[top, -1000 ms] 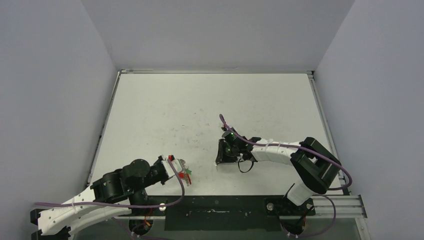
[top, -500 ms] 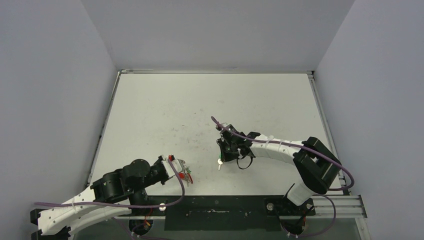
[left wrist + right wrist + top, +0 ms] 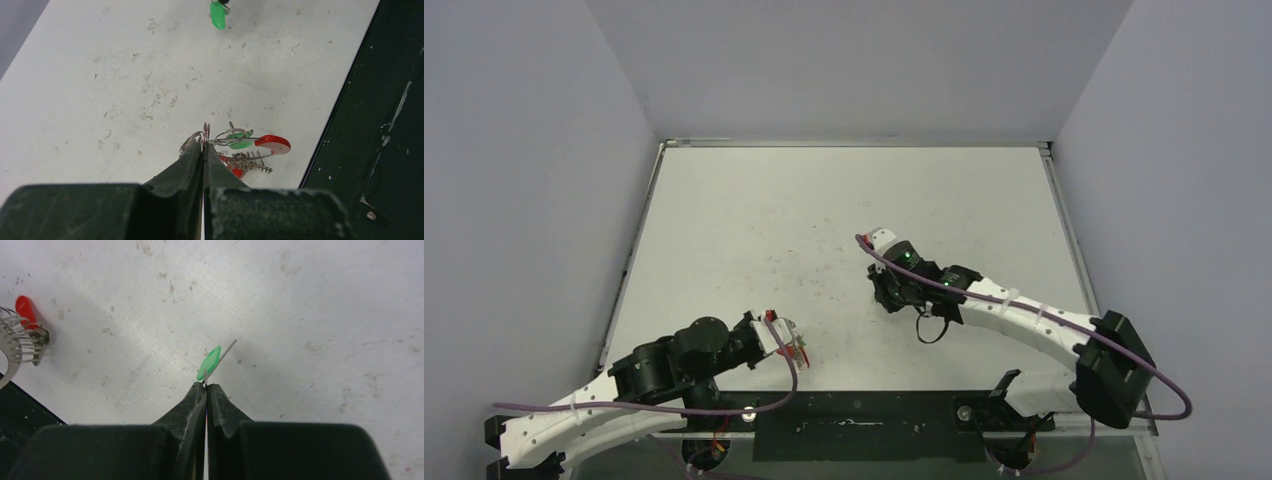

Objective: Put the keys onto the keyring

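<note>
My left gripper (image 3: pixel 204 144) is shut on a thin wire ring of the keyring (image 3: pixel 252 160), which hangs low over the table near its front edge. The keyring shows a glossy red sleeve (image 3: pixel 273 143) and silvery coils. One green-headed key (image 3: pixel 240 140) sits among its rings. My right gripper (image 3: pixel 205 385) is shut on the other green key (image 3: pixel 209 362), held by its edge above the table. That key also shows at the top of the left wrist view (image 3: pixel 217 14). In the top view the left gripper (image 3: pixel 784 338) and right gripper (image 3: pixel 887 292) are about a hand apart.
The white table (image 3: pixel 824 200) is scuffed. A black strip (image 3: pixel 385 125) runs along its near edge, right beside the keyring. Grey walls (image 3: pixel 544 150) close in the left, back and right. The keyring's coils show at the left of the right wrist view (image 3: pixel 20 342).
My right gripper has lifted the green key and moved a little away from the front edge. The right arm's elbow has swung out to the right. The left arm has held still.
</note>
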Robot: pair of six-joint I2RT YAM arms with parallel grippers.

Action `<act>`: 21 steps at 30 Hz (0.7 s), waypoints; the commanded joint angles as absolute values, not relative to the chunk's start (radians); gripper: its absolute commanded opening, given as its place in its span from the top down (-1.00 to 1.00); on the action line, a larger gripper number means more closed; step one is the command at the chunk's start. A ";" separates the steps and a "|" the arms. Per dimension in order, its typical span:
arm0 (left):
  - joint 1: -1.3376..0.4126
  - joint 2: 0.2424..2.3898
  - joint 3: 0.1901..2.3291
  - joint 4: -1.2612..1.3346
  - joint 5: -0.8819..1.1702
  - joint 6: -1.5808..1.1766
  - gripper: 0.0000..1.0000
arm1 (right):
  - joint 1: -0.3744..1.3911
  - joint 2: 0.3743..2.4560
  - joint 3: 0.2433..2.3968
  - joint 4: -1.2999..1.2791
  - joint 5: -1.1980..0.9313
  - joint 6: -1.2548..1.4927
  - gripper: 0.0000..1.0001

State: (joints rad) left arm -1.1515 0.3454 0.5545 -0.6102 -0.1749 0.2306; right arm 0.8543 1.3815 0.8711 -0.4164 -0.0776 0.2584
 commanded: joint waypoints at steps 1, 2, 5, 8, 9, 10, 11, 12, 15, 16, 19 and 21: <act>-1.157 0.368 0.564 -0.550 -0.162 0.235 1.00 | 0.855 1.207 0.814 -0.333 0.082 0.199 1.00; -1.157 0.376 0.561 -0.539 -0.164 0.235 1.00 | 0.853 1.175 0.803 -0.330 0.094 0.196 1.00; -1.157 0.419 0.542 -0.488 -0.160 0.234 1.00 | 0.851 1.093 0.778 -0.342 0.103 0.199 1.00; -1.155 0.492 0.509 -0.408 -0.132 0.224 1.00 | 0.851 1.050 0.761 -0.362 0.020 0.150 1.00; -1.155 0.518 0.499 -0.380 -0.121 0.218 1.00 | 0.851 1.041 0.756 -0.365 -0.017 0.142 1.00; -1.155 0.547 0.494 -0.355 -0.113 0.213 1.00 | 0.851 1.036 0.754 -0.372 -0.040 0.135 1.00; -1.155 0.572 0.489 -0.330 -0.108 0.209 1.00 | 0.851 1.031 0.751 -0.376 -0.052 0.136 1.00; -1.155 0.598 0.484 -0.300 -0.107 0.205 1.00 | 0.853 1.027 0.746 -0.374 -0.069 0.140 1.00; -1.155 0.657 0.450 -0.159 -0.099 0.198 1.00 | 0.854 1.018 0.705 -0.330 -0.174 0.134 1.00; -1.156 0.673 0.438 -0.118 -0.090 0.194 1.00 | 0.854 1.018 0.688 -0.306 -0.206 0.133 1.00; -1.155 0.721 0.402 0.021 -0.073 0.181 1.00 | 0.856 1.041 0.657 -0.248 -0.303 0.117 1.00; -1.155 0.752 0.387 0.087 -0.055 0.175 1.00 | 0.860 1.063 0.658 -0.241 -0.355 0.097 1.00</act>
State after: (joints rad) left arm -1.1511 0.7139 0.4034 -0.1776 -0.1066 0.2054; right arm 0.8516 1.0424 0.6624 -0.3321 -0.1997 0.1387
